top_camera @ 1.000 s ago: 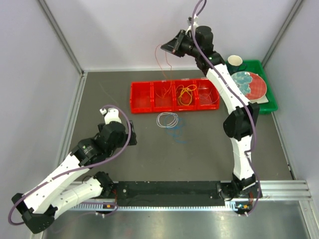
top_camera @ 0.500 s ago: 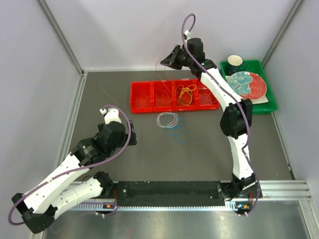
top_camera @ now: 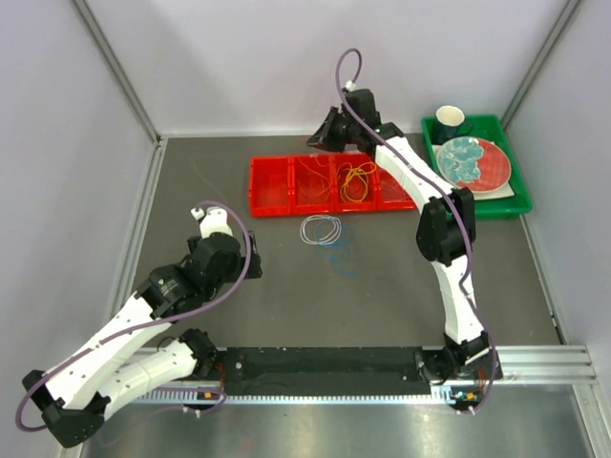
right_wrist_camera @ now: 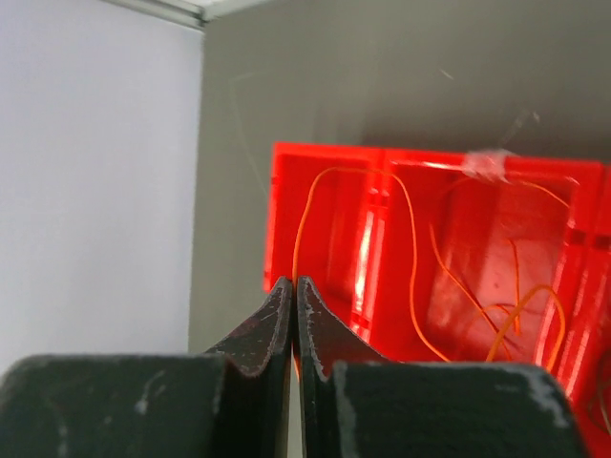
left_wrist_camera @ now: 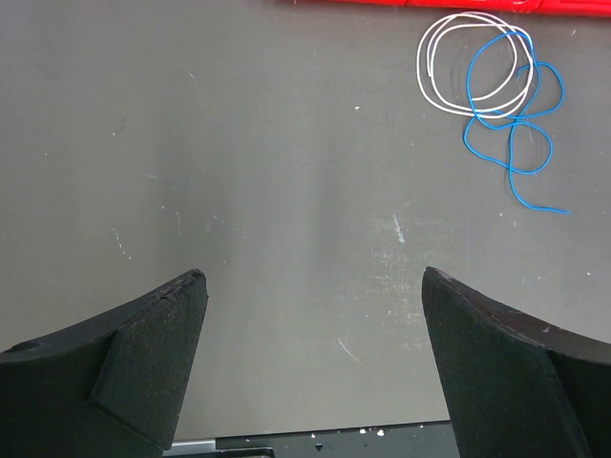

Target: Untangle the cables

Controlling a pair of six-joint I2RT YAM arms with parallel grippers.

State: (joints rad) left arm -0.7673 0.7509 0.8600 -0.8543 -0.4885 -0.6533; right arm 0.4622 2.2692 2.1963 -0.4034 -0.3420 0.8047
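Note:
My right gripper (top_camera: pixel 316 141) (right_wrist_camera: pixel 295 281) is shut on a thin orange cable (right_wrist_camera: pixel 411 250), just past the far rim of the red tray (top_camera: pixel 269 187) (right_wrist_camera: pixel 278 212). The cable loops down from the fingertips into the tray's compartments. A yellow cable (top_camera: pixel 358 179) lies in another compartment. A white cable (top_camera: pixel 320 229) (left_wrist_camera: pixel 424 67) and a blue cable (top_camera: pixel 335 254) (left_wrist_camera: pixel 512 157) lie overlapping on the table, in front of the tray. My left gripper (top_camera: pixel 252 265) (left_wrist_camera: pixel 313 281) is open and empty, to their left and nearer the table's front.
A green tray (top_camera: pixel 509 206) at the back right holds a plate (top_camera: pixel 474 162) and a dark cup (top_camera: pixel 450 119). Grey walls close in the table on the left, back and right. A black rail (top_camera: pixel 325 367) runs along the near edge.
My right gripper has come down and a little left with the orange cable, from high above the tray to just over its far rim. The left arm has not moved.

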